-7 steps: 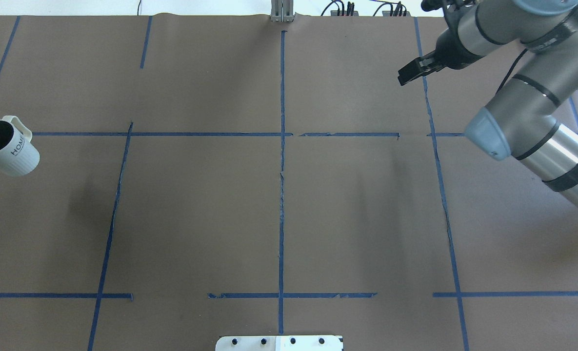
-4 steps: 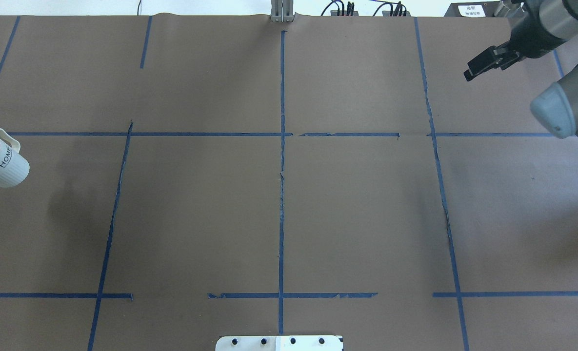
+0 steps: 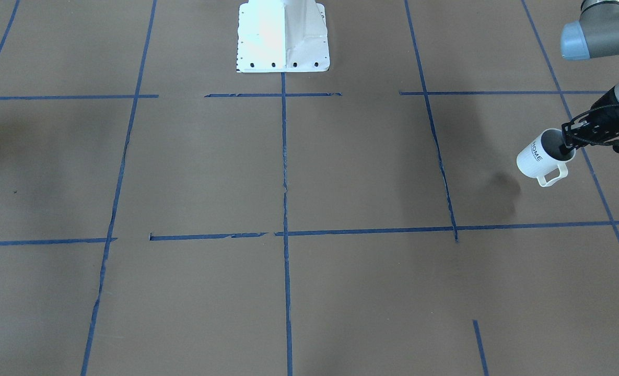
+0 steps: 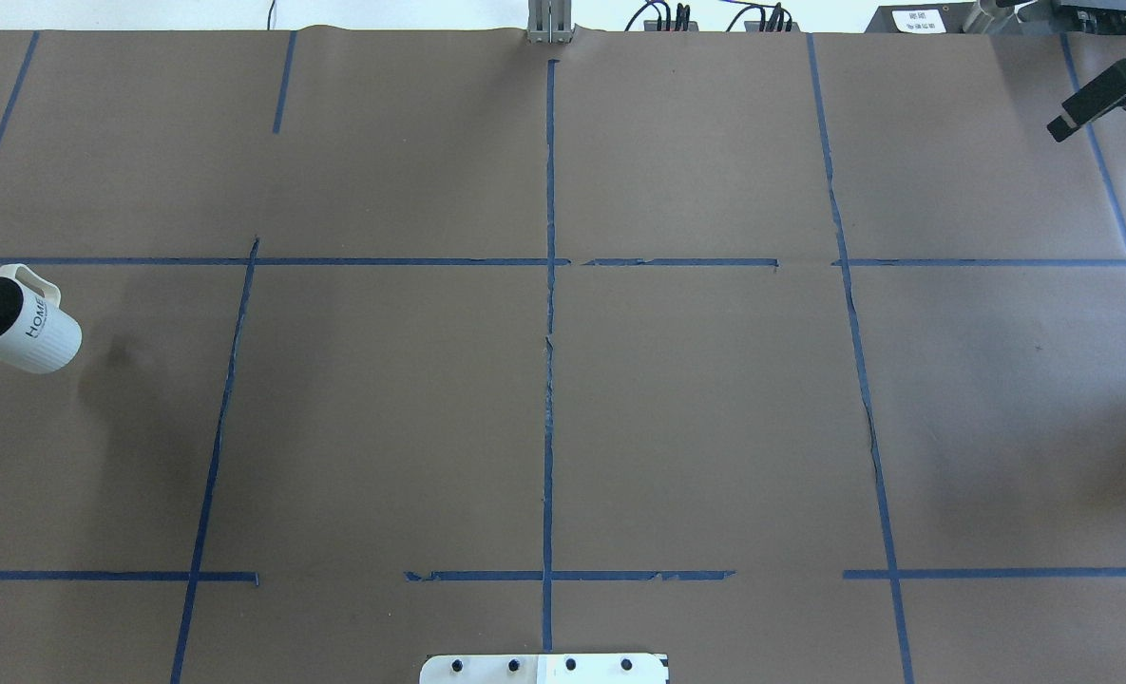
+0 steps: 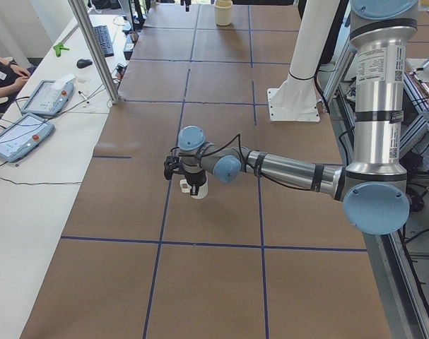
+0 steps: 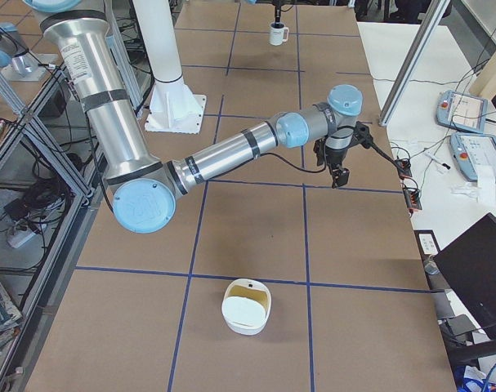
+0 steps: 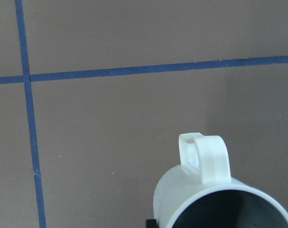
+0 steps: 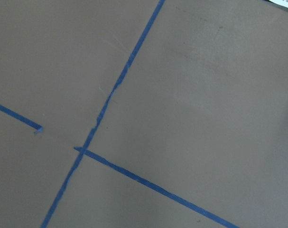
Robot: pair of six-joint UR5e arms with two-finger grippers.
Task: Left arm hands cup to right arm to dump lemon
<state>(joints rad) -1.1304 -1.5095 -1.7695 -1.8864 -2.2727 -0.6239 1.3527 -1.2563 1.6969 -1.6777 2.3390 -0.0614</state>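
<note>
— Cup, where's it now?
— Off the surface, tilted, at the left end. Left hand clamps its rim, arm stretched out low.
— Right hand?
— Hanging fingers-down over the right end. Open.

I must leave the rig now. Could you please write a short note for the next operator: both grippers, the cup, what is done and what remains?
Left gripper: shut on the cup by its rim. The cup is tilted and lifted off the table, at the table's left end.
Right gripper: holds nothing, over the far right corner. It is open.
Lemon: not seen. The left wrist view shows only part of the cup's inside.
Done: cup picked up.
Left: setting the cup down. The arms are at opposite ends of the table.
</note>
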